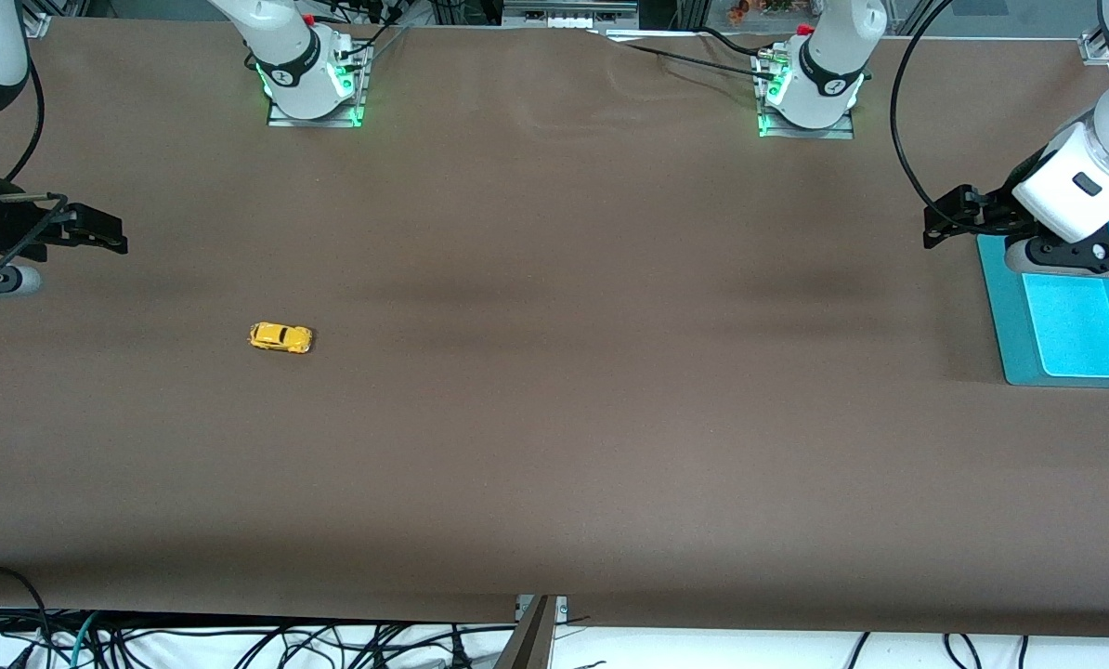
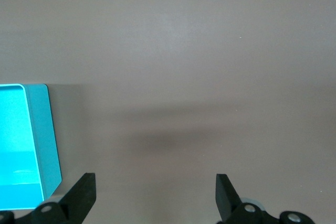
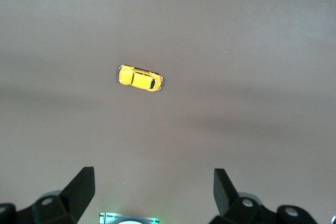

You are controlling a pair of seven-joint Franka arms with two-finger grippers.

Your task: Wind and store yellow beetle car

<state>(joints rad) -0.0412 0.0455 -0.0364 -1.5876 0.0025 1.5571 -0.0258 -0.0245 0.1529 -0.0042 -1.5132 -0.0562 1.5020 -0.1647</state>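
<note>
The yellow beetle car [image 1: 280, 337] sits on its wheels on the brown table toward the right arm's end; it also shows in the right wrist view [image 3: 139, 78]. My right gripper [image 1: 99, 232] hangs open and empty above the table at that end, apart from the car; its fingers [image 3: 79, 187] show spread wide. My left gripper [image 1: 946, 218] hangs open and empty at the left arm's end, beside the turquoise box [image 1: 1065, 321]; its fingers [image 2: 84, 192] are spread over bare table.
The turquoise box [image 2: 37, 145] is an open tray at the left arm's end of the table. The two arm bases [image 1: 313, 79] stand at the table's edge farthest from the front camera. Cables hang below the near edge.
</note>
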